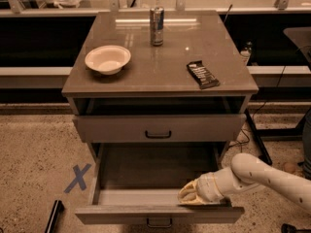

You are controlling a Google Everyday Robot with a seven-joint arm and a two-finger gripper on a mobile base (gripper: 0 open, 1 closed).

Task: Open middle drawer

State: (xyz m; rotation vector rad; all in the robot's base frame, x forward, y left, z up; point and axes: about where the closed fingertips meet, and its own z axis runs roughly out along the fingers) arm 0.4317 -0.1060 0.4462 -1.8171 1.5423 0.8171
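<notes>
Gripper (190,197) sits inside middle drawer (121,214), which juts toward the camera.

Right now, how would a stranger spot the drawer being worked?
Find the brown cabinet and the two drawers under its top. It is the lower drawer, pulled far out, gripper at its front right corner; the upper drawer barely protrudes.

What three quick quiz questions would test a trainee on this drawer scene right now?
1. True or false: the middle drawer is pulled out further than the top drawer.
2. The dark packet lies toward which side of the cabinet top in the camera view? A left, B centre, C right.
3. Fill in: the gripper sits inside the ___ drawer, just behind its front panel.
Key: 1 true; 2 C; 3 lower.
</notes>
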